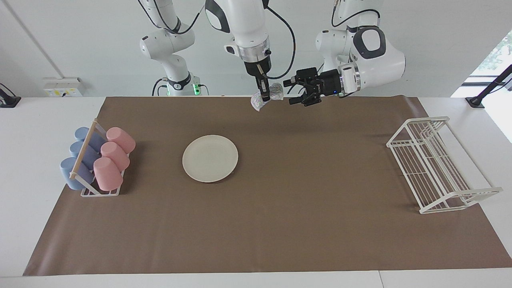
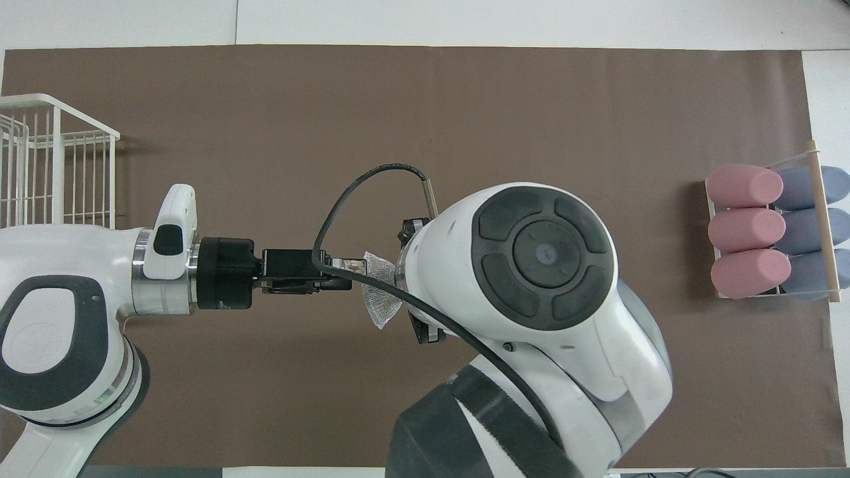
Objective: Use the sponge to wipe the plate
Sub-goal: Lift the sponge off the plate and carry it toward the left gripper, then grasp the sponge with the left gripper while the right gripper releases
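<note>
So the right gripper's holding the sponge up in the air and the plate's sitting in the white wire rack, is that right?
Not quite. The plate lies flat on the brown mat, not in the rack, as the facing view shows. The right gripper does hold the sponge aloft.

Open brown tabletop surrounds the round cream-white plate; the rack of pink and blue cups and the white wire rack flank the ends.
</note>
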Controlling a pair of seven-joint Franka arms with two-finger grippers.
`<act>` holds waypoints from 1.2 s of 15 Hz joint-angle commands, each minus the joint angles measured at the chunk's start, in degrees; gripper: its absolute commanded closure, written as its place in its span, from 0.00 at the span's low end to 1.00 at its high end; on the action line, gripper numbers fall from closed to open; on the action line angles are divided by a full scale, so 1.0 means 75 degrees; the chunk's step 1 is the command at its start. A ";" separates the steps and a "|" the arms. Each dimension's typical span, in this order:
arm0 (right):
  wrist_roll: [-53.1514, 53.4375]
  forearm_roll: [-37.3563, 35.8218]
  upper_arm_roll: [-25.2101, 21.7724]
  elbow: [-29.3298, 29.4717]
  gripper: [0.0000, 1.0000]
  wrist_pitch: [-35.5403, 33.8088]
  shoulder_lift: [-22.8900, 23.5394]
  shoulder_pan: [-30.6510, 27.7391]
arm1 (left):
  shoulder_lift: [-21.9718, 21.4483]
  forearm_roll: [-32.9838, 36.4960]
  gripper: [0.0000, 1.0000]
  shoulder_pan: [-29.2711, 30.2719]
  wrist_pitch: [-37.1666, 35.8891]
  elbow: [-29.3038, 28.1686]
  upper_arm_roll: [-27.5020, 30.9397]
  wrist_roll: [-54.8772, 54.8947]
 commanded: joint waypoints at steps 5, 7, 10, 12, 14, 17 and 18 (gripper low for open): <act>0.0059 -0.0120 0.0028 0.0117 1.00 -0.0050 0.0078 -0.0056 | -0.0103 -0.0156 0.53 -0.0248 0.0056 -0.0128 0.0099 0.0107; 0.0059 -0.0120 0.0028 0.0117 1.00 -0.0050 0.0078 -0.0056 | -0.0103 -0.0156 0.90 -0.0249 0.0021 -0.0128 0.0099 0.0072; 0.0059 -0.0132 0.0028 0.0117 1.00 -0.0050 0.0090 -0.0103 | -0.0115 -0.0156 1.00 -0.0260 0.0021 -0.0128 0.0099 -0.0045; 0.0059 -0.0120 0.0016 0.0117 1.00 -0.0062 0.0078 -0.0103 | -0.0138 -0.0156 1.00 -0.0260 0.0021 -0.0128 0.0099 -0.0278; 0.0047 -0.0120 0.0016 0.0117 1.00 -0.0050 0.0090 -0.0103 | -0.0150 -0.0156 1.00 -0.0260 0.0033 -0.0128 0.0087 -0.0326; -0.0139 -0.0120 0.0016 0.0117 1.00 -0.0050 0.0078 -0.0126 | -0.0150 -0.0156 1.00 -0.0260 0.0033 -0.0117 0.0099 -0.0350; -0.0454 -0.0120 0.0005 0.0105 0.84 -0.0062 0.0078 -0.0150 | -0.0150 -0.0156 1.00 -0.0260 0.0033 -0.0117 0.0099 -0.0362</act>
